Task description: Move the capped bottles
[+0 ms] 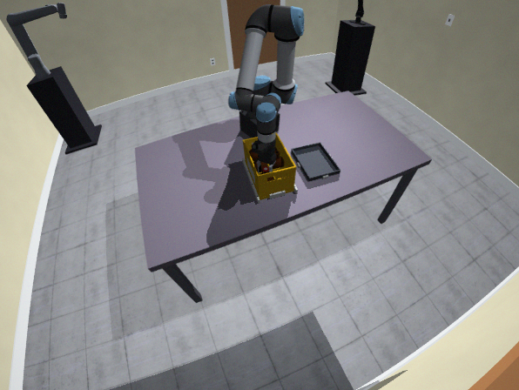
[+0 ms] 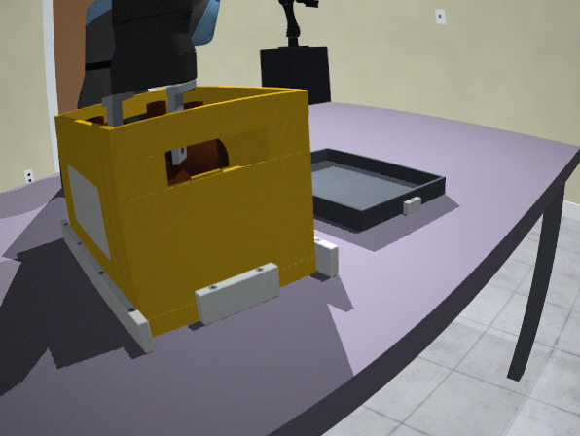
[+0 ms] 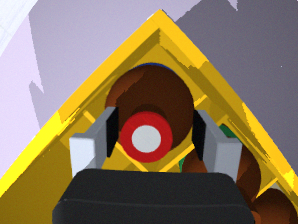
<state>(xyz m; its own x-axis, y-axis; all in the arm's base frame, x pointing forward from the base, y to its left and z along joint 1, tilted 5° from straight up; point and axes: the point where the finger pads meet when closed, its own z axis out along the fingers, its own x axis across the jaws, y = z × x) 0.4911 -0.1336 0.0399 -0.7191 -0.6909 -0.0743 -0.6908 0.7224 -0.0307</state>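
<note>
Standing between spread fingers of open end effector [image 3: 155, 123]: red-capped bottle [image 3: 146, 138].
</note>
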